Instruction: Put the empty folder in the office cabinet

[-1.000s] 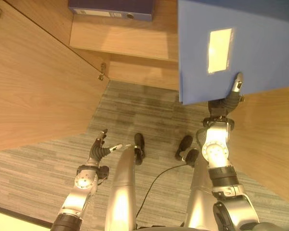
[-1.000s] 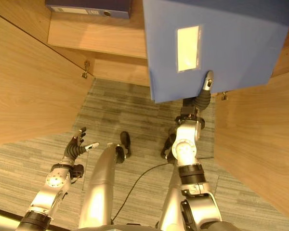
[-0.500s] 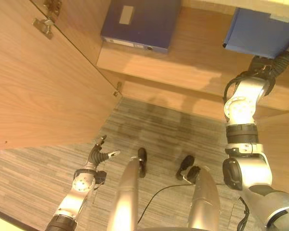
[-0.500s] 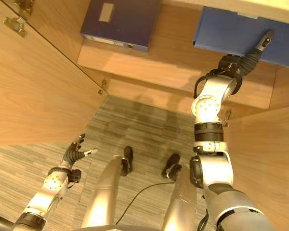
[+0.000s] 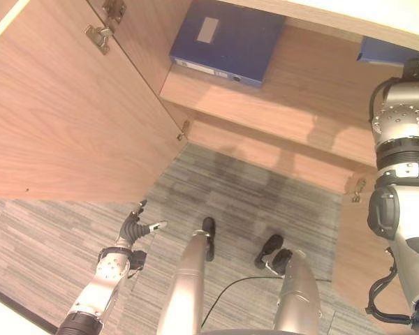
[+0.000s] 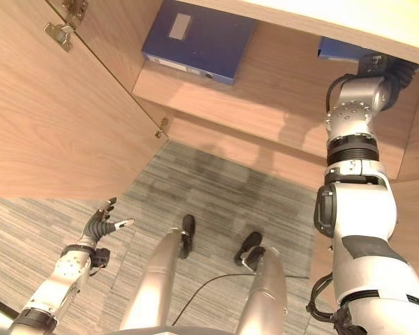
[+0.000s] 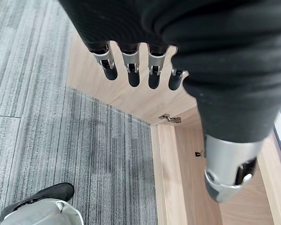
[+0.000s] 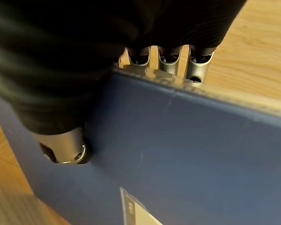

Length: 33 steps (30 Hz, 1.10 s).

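Two blue folders show in the left eye view: one lies flat on the cabinet shelf at upper centre, the other peeks out at upper right above the raised right arm. Lower left, the left hand hangs over the carpet, fingers spread, holding nothing. In the right wrist view, the right hand pinches that second folder, fingers behind its edge, thumb on its face.
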{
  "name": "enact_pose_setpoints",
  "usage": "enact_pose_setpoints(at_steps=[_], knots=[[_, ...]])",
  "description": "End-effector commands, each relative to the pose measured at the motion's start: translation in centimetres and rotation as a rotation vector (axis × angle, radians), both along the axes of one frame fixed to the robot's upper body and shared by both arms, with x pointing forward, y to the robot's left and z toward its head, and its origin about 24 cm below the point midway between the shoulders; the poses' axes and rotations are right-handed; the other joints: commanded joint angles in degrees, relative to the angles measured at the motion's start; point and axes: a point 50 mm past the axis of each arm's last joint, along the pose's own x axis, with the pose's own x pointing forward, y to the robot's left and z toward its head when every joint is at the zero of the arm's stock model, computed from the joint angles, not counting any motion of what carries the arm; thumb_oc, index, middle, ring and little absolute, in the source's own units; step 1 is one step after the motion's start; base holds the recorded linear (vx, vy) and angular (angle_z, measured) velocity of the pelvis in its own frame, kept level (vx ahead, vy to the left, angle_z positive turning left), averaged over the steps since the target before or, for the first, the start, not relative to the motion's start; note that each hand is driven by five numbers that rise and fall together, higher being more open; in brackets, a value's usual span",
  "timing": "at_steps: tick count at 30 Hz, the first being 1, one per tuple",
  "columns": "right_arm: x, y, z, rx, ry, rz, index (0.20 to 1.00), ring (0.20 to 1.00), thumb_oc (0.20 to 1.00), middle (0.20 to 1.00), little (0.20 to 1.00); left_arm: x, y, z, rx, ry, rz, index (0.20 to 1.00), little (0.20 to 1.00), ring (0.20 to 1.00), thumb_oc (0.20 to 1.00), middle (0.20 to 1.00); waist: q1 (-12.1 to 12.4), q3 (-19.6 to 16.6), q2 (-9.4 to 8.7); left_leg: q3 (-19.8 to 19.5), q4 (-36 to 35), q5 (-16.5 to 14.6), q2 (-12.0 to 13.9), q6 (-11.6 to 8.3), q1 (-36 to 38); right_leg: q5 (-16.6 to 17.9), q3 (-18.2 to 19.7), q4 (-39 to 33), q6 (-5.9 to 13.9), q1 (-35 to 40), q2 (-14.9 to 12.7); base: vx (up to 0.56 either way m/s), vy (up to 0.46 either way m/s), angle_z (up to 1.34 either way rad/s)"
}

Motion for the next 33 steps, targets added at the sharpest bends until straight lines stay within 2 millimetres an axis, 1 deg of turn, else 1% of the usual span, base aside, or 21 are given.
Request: enact_pose_setpoints(at_steps=[1,3,7,11,12,13,15,16,18,22,23,26,33], knots=[[-1.6,-1.6,5.6,-0.163,-0.107,-0.035,0.200,0.200,0.200,0.200,0.200,-0.8,1.5,1.0,0.043,-0.041,0.004,1.000,1.000,1.000,1.000,1.000,1.73,-2.24,-1.72,-3.32,-3.81,-2.68,-0.54,0.20,0.76,-1.99,3.62,-1.12,5.32,4.42,-0.37,0.00,-0.021,0.11],[-1.4,-1.6,5.5,-0.154,-0.103,-0.026,0.200,0.200,0.200,0.200,0.200,-0.8,1.6,1.1,0.044,-0.042,0.006,1.000,1.000,1.000,1.000,1.000,1.89,-2.16,-1.76,-3.43,-3.47,-2.81,-0.60,0.19,0.57,-2.29,3.60,-0.80,5.31,4.36,-0.50,0.01,-0.015,0.24],[-0.8,-0.8,4.3,-0.102,-0.117,0.009,0.200,0.200,0.200,0.200,0.200,-1.0,1.6,0.7,0.049,-0.025,0.014,1.000,1.000,1.000,1.000,1.000,2.78,-1.20,-1.46,-3.90,-0.90,-3.53,-0.80,0.27,-0.56,-3.94,3.47,1.61,4.84,4.08,-1.17,0.01,-0.009,0.12],[-0.2,-0.4,2.9,-0.051,-0.104,0.025,0.200,0.200,0.200,0.200,0.200,-0.9,1.5,0.7,0.056,-0.030,0.014,1.000,1.000,1.000,1.000,1.000,3.36,-0.55,-0.79,-4.19,1.88,-4.30,-0.83,0.30,-2.30,-5.50,3.53,3.93,4.30,3.26,-1.89,0.01,-0.008,0.12],[-0.2,-0.4,2.9,-0.050,-0.104,0.024,0.200,0.200,0.200,0.200,0.200,-0.9,1.5,0.7,0.057,-0.030,0.014,1.000,1.000,1.000,1.000,1.000,3.35,-0.60,-0.82,-4.24,2.21,-4.46,-0.84,0.28,-2.54,-5.69,3.53,4.21,4.28,3.09,-1.95,0.00,-0.011,0.07],[0.0,-0.1,2.2,-0.031,-0.091,0.032,0.200,0.200,0.200,0.200,0.200,-0.8,1.3,0.9,0.055,-0.039,0.016,1.000,1.000,1.000,1.000,1.000,3.59,-0.29,-0.53,-4.36,2.85,-4.65,-0.84,0.36,-3.13,-6.03,3.54,4.78,4.14,2.62,-2.23,0.00,-0.006,0.05],[0.1,0.0,2.0,-0.024,-0.087,0.035,0.200,0.200,0.200,0.200,0.200,-0.7,1.3,0.9,0.059,-0.043,0.014,1.000,1.000,1.000,1.000,1.000,3.61,-0.27,-0.41,-4.44,3.51,-4.90,-0.91,0.40,-3.74,-6.30,3.76,5.35,4.08,2.03,-2.33,0.00,-0.002,0.02],[0.3,0.1,1.4,-0.012,-0.072,0.040,0.200,0.200,0.200,0.200,0.200,-0.7,1.2,1.0,0.061,-0.047,0.012,1.000,1.000,1.000,1.000,1.000,3.73,-0.03,-0.06,-4.41,3.96,-4.98,-0.97,0.46,-4.19,-6.53,3.82,5.98,3.91,1.50,-2.53,0.00,0.008,0.03],[0.4,0.2,0.9,0.001,-0.066,0.043,0.200,0.200,0.200,0.200,0.200,-0.7,1.2,1.0,0.061,-0.048,0.013,1.000,1.000,1.000,1.000,1.000,3.92,0.05,0.25,-4.48,4.85,-5.19,-1.15,0.47,-5.10,-6.98,4.05,6.89,3.75,0.68,-2.90,0.00,0.002,0.02],[0.5,0.1,0.6,0.018,-0.061,0.047,0.200,0.200,0.200,0.200,0.200,-0.6,1.1,1.1,0.065,-0.055,0.011,1.000,1.000,1.000,1.000,1.000,4.14,0.04,0.70,-4.61,6.08,-5.46,-1.34,0.59,-6.61,-7.61,4.50,8.31,3.52,-0.88,-3.39,0.00,-0.001,0.04],[0.5,0.3,0.3,0.027,-0.062,0.051,0.200,0.200,0.200,0.200,0.200,-0.6,1.1,1.1,0.067,-0.052,0.013,1.000,1.000,1.000,1.000,1.000,4.20,0.13,1.04,-4.59,6.53,-5.56,-1.42,0.59,-7.04,-7.80,4.66,8.87,3.37,-1.40,-3.56,0.00,0.000,0.00],[0.6,0.5,0.1,0.034,-0.068,0.057,0.200,0.200,0.200,0.200,0.200,-0.6,1.1,1.1,0.068,-0.051,0.009,1.000,1.000,1.000,1.000,1.000,4.23,-0.02,1.31,-4.59,7.32,-5.77,-1.56,0.69,-8.05,-8.29,5.12,9.86,3.12,-2.46,-3.82,0.01,-0.002,0.04],[0.5,0.5,-0.3,0.072,-0.103,0.051,0.200,0.200,0.200,0.200,0.200,-0.5,1.3,1.3,0.084,-0.051,0.006,1.000,1.000,1.000,1.000,1.000,4.31,-0.47,2.27,-4.33,7.75,-5.75,-2.21,0.74,-9.24,-8.87,5.88,11.08,2.89,-3.83,-4.23,0.01,0.000,0.03]])
